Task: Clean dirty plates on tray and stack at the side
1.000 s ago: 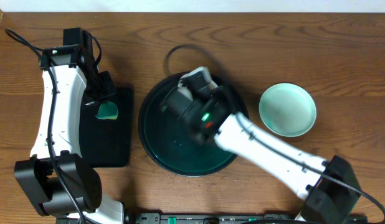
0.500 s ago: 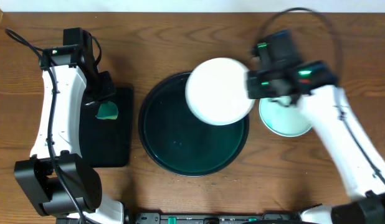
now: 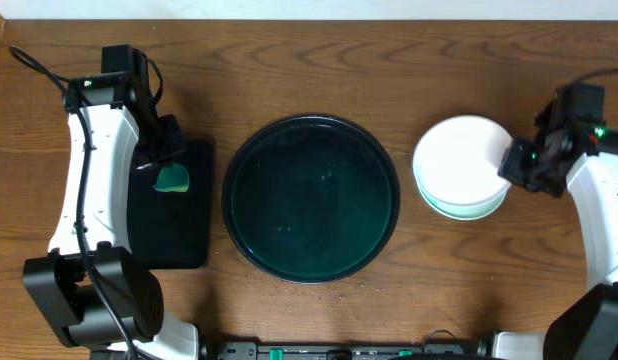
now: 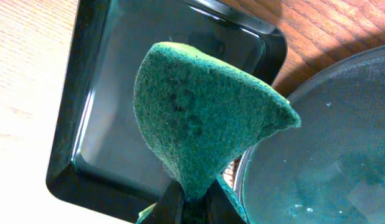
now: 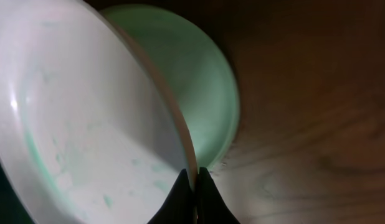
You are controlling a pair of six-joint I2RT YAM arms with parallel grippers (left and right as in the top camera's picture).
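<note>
The large round black tray (image 3: pixel 311 198) lies mid-table with no plate on it; its rim shows in the left wrist view (image 4: pixel 342 143). My right gripper (image 3: pixel 517 163) is shut on the rim of the white plate (image 3: pixel 459 163), held just over a mint-green plate (image 3: pixel 467 208) to the right of the tray. In the right wrist view the white plate (image 5: pixel 86 130) shows faint green traces, with the mint plate (image 5: pixel 199 93) behind it and my fingers (image 5: pixel 194 186) pinching its edge. My left gripper (image 4: pixel 194 202) is shut on a green scouring sponge (image 4: pixel 199 118), also seen overhead (image 3: pixel 172 180).
A small rectangular black tray (image 3: pixel 171 205) lies left of the round tray, under the sponge; it also shows in the left wrist view (image 4: pixel 105 106). The wooden table (image 3: pixel 309 70) extends behind.
My right arm has carried the white plate off the round tray and rightward, and now holds it over the mint-green plate. The left arm has not moved.
</note>
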